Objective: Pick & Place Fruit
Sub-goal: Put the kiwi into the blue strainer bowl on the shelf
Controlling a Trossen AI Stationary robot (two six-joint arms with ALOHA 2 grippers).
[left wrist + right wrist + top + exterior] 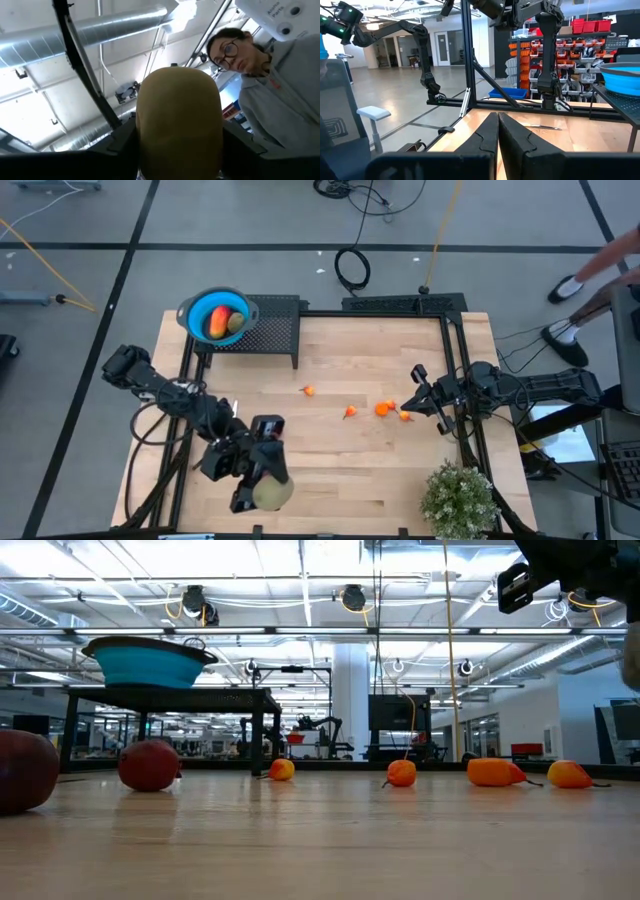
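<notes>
My left gripper (266, 483) is raised over the table's near edge, shut on a pale olive-green oval fruit (180, 115) and tipped upward. The blue bowl (196, 308) stands on a black rack at the far left, with a red-orange piece (217, 323) and a green piece (236, 322) in it. Several tiny orange fruits (383, 408) lie mid-table. Two dark red round ones (148, 765) show on the wood in the low view. My right gripper (414, 394) hangs shut at the table's right, just beside the orange fruits, holding nothing. My left gripper pinches the olive-green fruit by its two opposite sides (145, 135) between its two fingers (117, 145). The fingers slant upward, away from the table, and the fruit's rounded end stands out beyond them. The fruit is lifted clear of the table.
A leafy potted plant (460, 500) stands at the near right corner. A slim pale knife (540, 127) lies on the wood toward the rack (275, 330). A person in a grey top (280, 90) stands beyond the table's near side. Black frame rails (455, 360) run along the right.
</notes>
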